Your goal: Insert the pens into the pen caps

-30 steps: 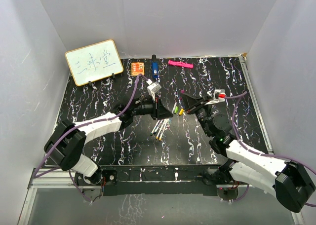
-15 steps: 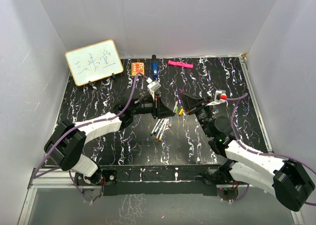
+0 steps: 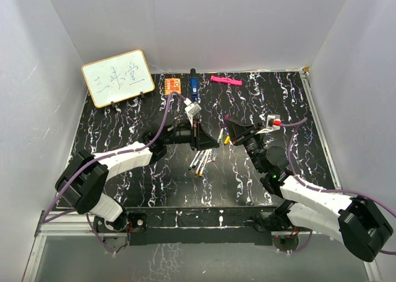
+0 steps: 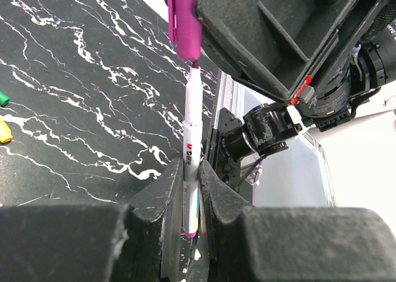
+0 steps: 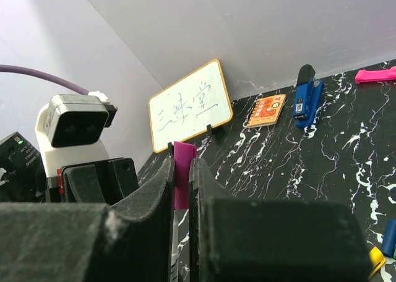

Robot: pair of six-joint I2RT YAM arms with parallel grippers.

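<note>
Lab test booth: white walls (image 3: 247, 22) around a black marbled table (image 3: 111, 118)

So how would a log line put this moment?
left hand: shut on pen | right hand: shut on magenta cap | pen tip at cap mouth, not seated

Magenta cap (image 4: 184, 22); white pen (image 4: 192, 121); black, white-veined table (image 4: 74, 78).

Bright even light, near fingers (image 4: 179, 232) blurred.
</note>
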